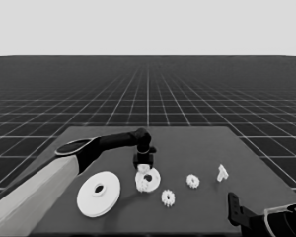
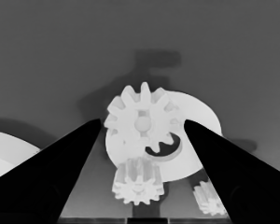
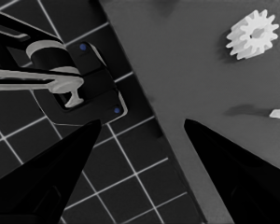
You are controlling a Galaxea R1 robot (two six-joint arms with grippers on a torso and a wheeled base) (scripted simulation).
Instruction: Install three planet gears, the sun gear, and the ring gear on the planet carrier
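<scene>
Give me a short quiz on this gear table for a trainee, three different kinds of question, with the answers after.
1. True or false: the larger round part sits on top of the smaller round part.
2. Which gripper is over the smaller round part? A left, B right, C neither.
3. In the head view, how many gears lie on the bare table, apart from both round parts?

Key:
1. False. The larger round part lies beside it.
2. A. The left gripper is there, fingers open; the right arm is parked at the near right corner.
3. Two gears.
</scene>
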